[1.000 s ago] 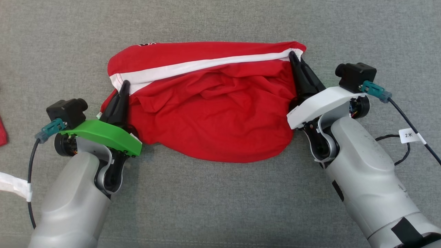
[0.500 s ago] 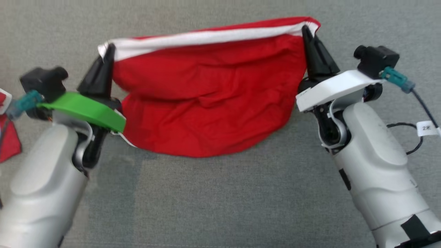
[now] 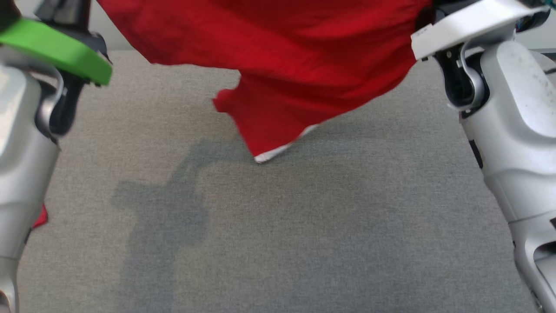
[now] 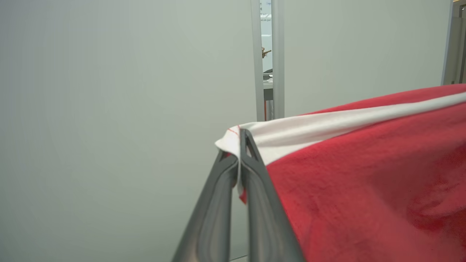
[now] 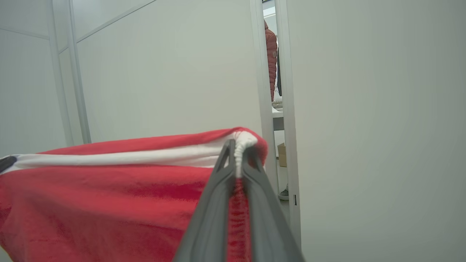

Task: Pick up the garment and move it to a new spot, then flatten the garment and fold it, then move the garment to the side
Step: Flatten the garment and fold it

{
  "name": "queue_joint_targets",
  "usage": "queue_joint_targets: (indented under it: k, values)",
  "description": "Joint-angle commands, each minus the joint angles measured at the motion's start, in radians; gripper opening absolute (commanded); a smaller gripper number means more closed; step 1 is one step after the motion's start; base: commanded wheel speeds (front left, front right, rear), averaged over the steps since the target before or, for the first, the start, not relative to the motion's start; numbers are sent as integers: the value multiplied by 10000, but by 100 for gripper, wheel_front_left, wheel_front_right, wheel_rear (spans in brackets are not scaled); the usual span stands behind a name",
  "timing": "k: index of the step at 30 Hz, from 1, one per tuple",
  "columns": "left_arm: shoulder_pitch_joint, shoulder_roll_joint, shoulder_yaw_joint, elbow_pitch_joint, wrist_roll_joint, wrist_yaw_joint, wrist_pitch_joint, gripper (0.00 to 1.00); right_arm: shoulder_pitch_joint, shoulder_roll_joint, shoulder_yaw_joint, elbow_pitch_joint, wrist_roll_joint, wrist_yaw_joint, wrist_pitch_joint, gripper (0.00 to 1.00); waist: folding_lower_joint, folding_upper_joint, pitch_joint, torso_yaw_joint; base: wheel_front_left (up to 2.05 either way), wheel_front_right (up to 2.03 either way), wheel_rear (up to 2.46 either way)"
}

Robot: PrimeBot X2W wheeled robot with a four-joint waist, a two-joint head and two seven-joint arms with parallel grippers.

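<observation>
Hanging red garment point(image 3: 304, 56) in air above far edge of grey worktop point(image 3: 278, 243), lowest corner dangling toward middle. Left gripper point(image 4: 240, 143) clamping one end of white band point(image 4: 346, 123), right gripper point(image 5: 238, 147) pinching other end; grippers standing wide apart, likely so cloth is stretching out for flat laydown.
</observation>
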Motion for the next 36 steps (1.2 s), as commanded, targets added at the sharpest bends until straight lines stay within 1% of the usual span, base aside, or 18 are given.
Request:
queue_joint_targets:
  k: [1, 4, 9, 11, 13, 16, 18, 20, 23, 26, 29, 30, 36]
  values:
    - [-236, 74, 116, 188, 230, 121, -34, 0, -252, -143, 119, 201, -184, -25, 38, 0, 1, 0, 258, -73, 0, 0, 0]
    - [-810, -22, 465, 280, 601, 304, -38, 0, -1060, -228, 502, 557, -659, -25, 77, 0, 1, 0, 865, -108, 0, 0, 0]
    - [-1622, -330, 954, 464, 1320, 453, -29, 0, -2215, -108, 553, 1234, -1370, -25, -14, 0, 1, 0, 1886, -46, 0, 0, 0]
    - [-1997, -458, 1209, 401, 1721, 543, -30, 0, -2684, -65, 389, 1428, -1730, -25, -37, 0, 1, 0, 2245, 22, 0, 0, 0]
    - [-2244, -595, 1566, 179, 2160, 651, -30, 0, -3045, -24, 88, 1366, -2181, -25, -40, 0, 1, 0, 2514, 90, 0, 0, 0]
    - [-2433, -877, 2208, -361, 2821, 715, -31, 0, -3276, 36, -580, 987, -2910, -25, -39, 0, 1, 0, 2835, 213, 0, 0, 0]
    - [-2323, -1063, 2665, -816, 3230, 668, -31, 0, -3151, 126, -1074, 627, -3282, -25, -39, 0, 1, 0, 2940, 290, 0, 0, 0]
    - [-1927, -1259, 3018, -1105, 3547, 537, -30, 0, -2817, 233, -1311, 229, -3608, -24, -40, 0, 1, 0, 3011, 339, 0, 0, 0]
    - [-1225, -1613, 3417, -1424, 3924, 332, -30, 0, -2042, 320, -1405, -113, -3710, -24, -41, 0, 1, 0, 2981, 401, 0, 0, 0]
    - [-62, -1934, 3729, -1618, 4099, 157, -32, 0, -892, 387, -1319, -547, -3399, -24, -44, 0, 1, 0, 2793, 392, 0, 0, 0]
    - [1606, -2070, 3473, -1473, 4465, 33, -29, 0, 673, 455, -1105, -1147, -2997, -22, -43, 0, 1, 0, 2470, 292, 0, 0, 0]
    - [2000, -2037, 3353, -1453, 4598, 11, -31, 0, 1058, 441, -1227, -1329, -2829, -24, -44, 0, 1, 0, 2387, 279, 0, 0, 0]
    - [4707, -2555, 4001, -1798, 4232, 6, -31, 0, 3869, 267, -848, -2091, -2149, -22, -45, 0, 1, 0, 1646, 247, 0, 0, 0]
